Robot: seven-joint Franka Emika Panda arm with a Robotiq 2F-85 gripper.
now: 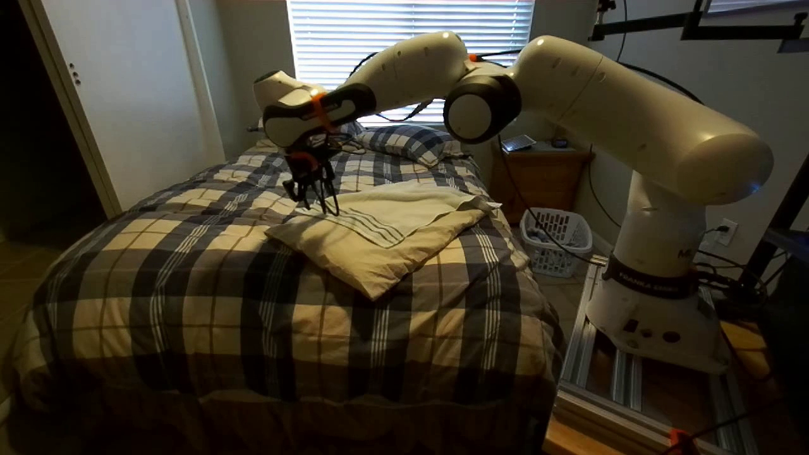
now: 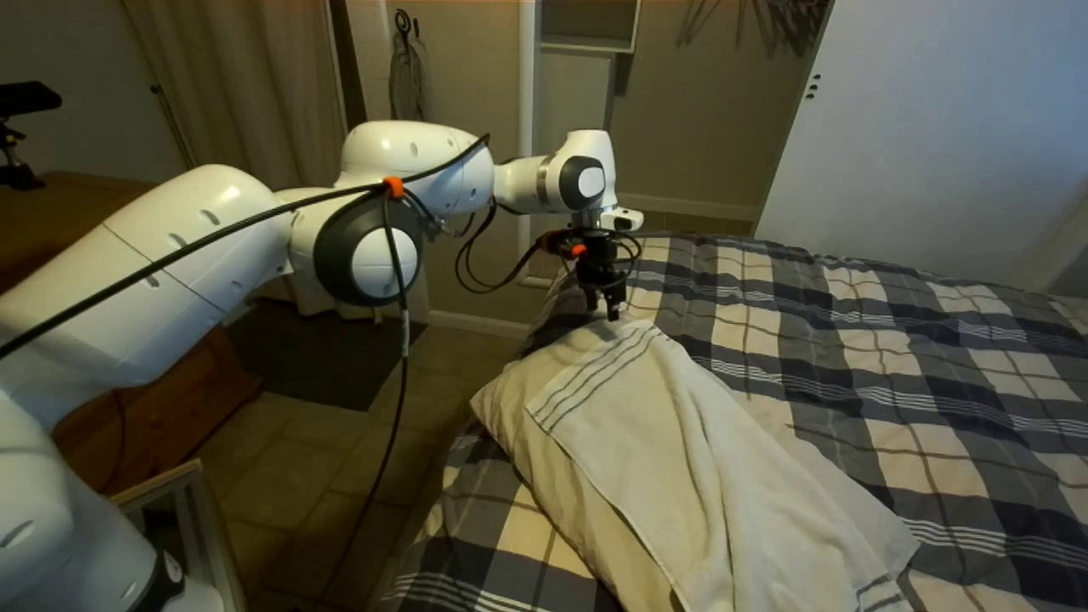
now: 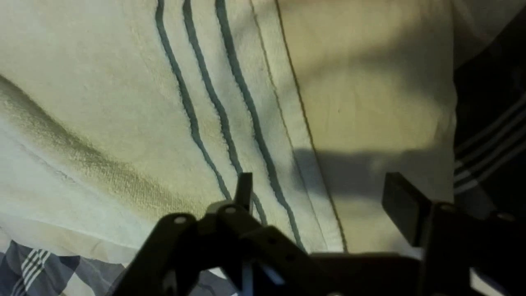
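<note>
Wrist view: gripper (image 3: 318,181) sits at 6 o'clock, fingers (image 3: 404,205) well apart, towel hem visible in the gap. White towel (image 3: 123,82) with three dark stripes fills 9 to 12 o'clock, draped over a cream pillow (image 3: 370,107) at 1 to 2. Can't tell if the tips touch cloth.

Readable text: "FRANKA EMIKA", light letters on the dark base collar (image 1: 651,282), between 3 and 4 o'clock in an exterior view. Just above, on the white column (image 1: 663,227), a word starting with "M"; rest lost round the curve. Marking on the dark wrist shell (image 1: 354,101) too blurred to read.

Pose: arm (image 1: 411,66) stands on a metal rail frame (image 1: 576,344) beside the bed (image 1: 202,297), arched toward 10 o'clock from its base, out over the plaid cover. Wrist bent down, gripper pointing to 6. In an exterior view, fingertips (image 2: 614,313) hang right by the towel's corner; the towel's middle lies at 5 o'clock from them. Laundry basket (image 1: 556,253) at 3 o'clock.
</note>
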